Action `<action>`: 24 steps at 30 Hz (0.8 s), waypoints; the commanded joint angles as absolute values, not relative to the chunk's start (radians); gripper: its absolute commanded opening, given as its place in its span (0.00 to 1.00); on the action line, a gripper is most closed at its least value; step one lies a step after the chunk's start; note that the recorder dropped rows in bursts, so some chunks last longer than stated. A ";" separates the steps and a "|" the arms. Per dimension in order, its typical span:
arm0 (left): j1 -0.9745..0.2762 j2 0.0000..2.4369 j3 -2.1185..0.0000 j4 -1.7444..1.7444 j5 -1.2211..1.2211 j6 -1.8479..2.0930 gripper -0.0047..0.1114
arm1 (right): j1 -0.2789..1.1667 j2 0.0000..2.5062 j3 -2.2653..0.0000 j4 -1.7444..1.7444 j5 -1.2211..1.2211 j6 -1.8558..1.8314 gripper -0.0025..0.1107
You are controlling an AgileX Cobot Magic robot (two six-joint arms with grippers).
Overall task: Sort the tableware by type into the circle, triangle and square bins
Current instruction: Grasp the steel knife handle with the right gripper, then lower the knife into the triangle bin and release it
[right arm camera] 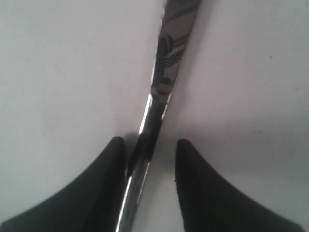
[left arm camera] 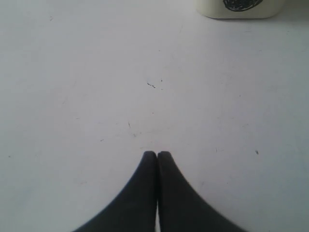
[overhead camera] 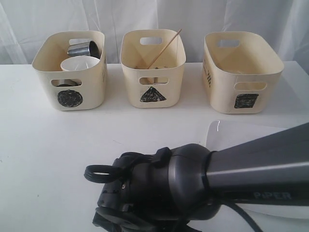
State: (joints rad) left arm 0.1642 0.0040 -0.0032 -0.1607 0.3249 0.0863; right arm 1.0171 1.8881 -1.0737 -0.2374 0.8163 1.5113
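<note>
Right pincer [right arm camera: 150, 141] parted around steel utensil [right arm camera: 166, 72], left pincer [left arm camera: 157, 153] closed, empty

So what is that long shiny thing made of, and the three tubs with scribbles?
The long utensil looks like polished steel: it mirrors dark and bright streaks. The circle bin, triangle bin and square bin look like smooth cream plastic with moulded handle slots, probably; looks alone can't confirm.

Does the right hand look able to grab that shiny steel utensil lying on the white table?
Likely yes: the right hand is open, its fingers straddle the shiny steel utensil, and nothing else lies between them on the white table.
</note>
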 commanded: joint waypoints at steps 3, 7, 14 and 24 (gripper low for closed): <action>0.169 0.000 0.000 -0.170 0.350 0.086 0.04 | 1.017 1.909 -1.068 -0.233 0.759 1.530 0.26; 0.169 0.000 0.000 -0.170 0.350 0.086 0.04 | 1.017 1.911 -1.068 -0.233 0.742 1.610 0.10; 0.169 0.000 0.000 -0.170 0.350 0.086 0.04 | 1.017 1.911 -1.068 -0.233 0.728 1.736 0.02; 0.169 0.000 0.000 -0.170 0.350 0.086 0.04 | 1.017 1.859 -1.068 -0.387 0.676 1.724 0.02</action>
